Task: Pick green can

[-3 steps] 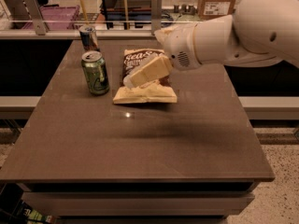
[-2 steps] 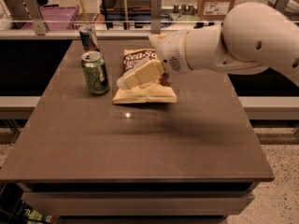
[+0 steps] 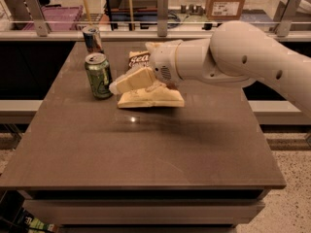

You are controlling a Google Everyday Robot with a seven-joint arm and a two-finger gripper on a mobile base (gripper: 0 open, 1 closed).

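Observation:
The green can (image 3: 98, 75) stands upright on the dark table (image 3: 146, 149), left of centre toward the back. It has pale label markings and a silver top with a pull tab. My gripper (image 3: 115, 86) reaches in from the right on a thick white arm (image 3: 233, 57). Its tip is just right of the can's lower half, very close to it, low over the table. The arm hides part of the snack bag behind the gripper.
A slimmer blue-and-silver can (image 3: 92, 39) stands just behind the green can. A pale snack bag (image 3: 151, 99) lies right of the green can, under my wrist. A rail with metal posts (image 3: 162, 8) runs behind the table's back edge.
The arm has swung left, bringing the gripper tip from over the snack bag to just beside the green can. The cans and bag have not moved.

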